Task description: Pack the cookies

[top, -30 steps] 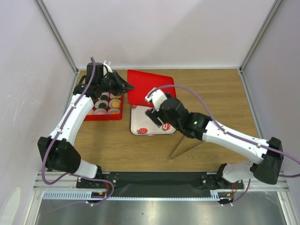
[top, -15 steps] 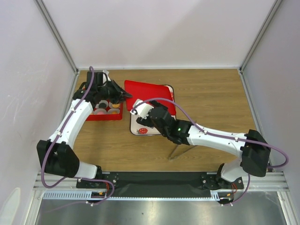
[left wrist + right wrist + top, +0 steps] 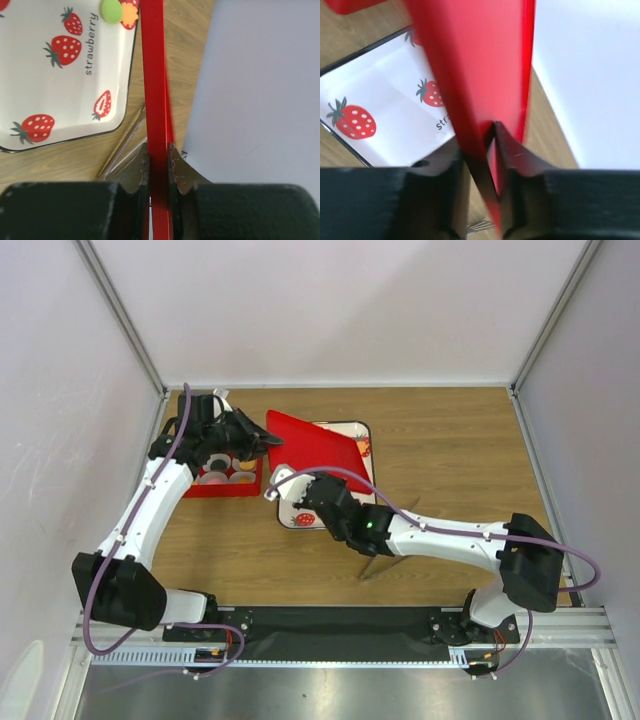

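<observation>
"Looking for the cookies point(image 3: 241, 477)? Most that I can make out sit in the pale cups point(image 3: 214, 462) of the red box point(image 3: 190, 487), at the far left of the bench point(image 3: 450, 460): orange ones, a pink one, something dark."

"And on the strawberry tray point(image 3: 300, 512)?"

"Seen from the left wrist, a green cookie point(image 3: 110, 10) lies at one corner of it, touching an orange scalloped cookie point(image 3: 129, 16)."

"What's that red sheet over the tray?"

"That's the red lid point(image 3: 318, 440), tilted up over the far part of the tray, just right of the box. Both arms have hold of it. The left tool point(image 3: 158, 151) is pressed onto its thin edge, one finger on each face, at the lid's left end. The right tool point(image 3: 489, 142) reaches in from the near side, and it's pinching the lid's edge as well, a finger on either face."

"Is the lid touching the tray?"

"Can't tell from where I stand. The lid hides its own lower edge."
</observation>
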